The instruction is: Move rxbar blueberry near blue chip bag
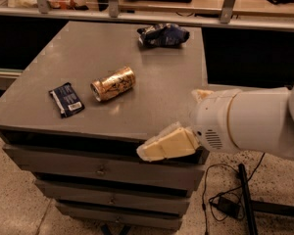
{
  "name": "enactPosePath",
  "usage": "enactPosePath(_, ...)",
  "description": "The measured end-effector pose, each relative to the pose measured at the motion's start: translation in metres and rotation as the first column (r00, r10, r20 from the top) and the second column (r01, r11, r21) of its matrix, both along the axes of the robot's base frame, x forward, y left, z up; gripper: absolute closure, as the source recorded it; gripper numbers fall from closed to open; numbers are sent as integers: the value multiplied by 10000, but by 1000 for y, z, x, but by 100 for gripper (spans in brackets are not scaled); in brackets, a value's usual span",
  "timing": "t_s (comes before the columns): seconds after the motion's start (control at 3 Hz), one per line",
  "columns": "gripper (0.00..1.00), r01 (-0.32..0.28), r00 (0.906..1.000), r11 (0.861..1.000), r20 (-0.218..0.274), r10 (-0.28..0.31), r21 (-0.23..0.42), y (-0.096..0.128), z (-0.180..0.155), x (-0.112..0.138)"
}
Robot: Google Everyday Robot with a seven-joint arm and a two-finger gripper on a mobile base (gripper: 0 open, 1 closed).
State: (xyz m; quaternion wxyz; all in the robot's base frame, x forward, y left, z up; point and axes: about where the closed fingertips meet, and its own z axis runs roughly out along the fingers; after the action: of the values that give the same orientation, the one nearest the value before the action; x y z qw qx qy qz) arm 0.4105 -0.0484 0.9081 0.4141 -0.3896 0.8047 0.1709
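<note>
One gripper (161, 147) right of white-labelled rxbar (66, 99)

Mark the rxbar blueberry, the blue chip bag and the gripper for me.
rxbar blueberry (66, 99): camera view, middle of the wrapper.
blue chip bag (162, 35): camera view, middle of the crumpled bag.
gripper (159, 148): camera view, cream tip, at the front edge of the table (152, 92).

The bench (152, 97) is smooth, matt grey. The can (113, 83) is shiny gold metal. The bar wrapper (66, 99) looks smooth, the chip bag (163, 35) wrinkly and glossy. The matt cream hand (166, 145) hangs at the bench's front edge.
</note>
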Motion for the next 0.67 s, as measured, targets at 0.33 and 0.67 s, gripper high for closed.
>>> enactPosePath(0.33, 0, -31, 10000, 9998, 75, 30, 206, 13, -7, -1)
enactPosePath(0.67, 0, -684, 9971, 9925, 412, 646, 1010, 60, -19, 11)
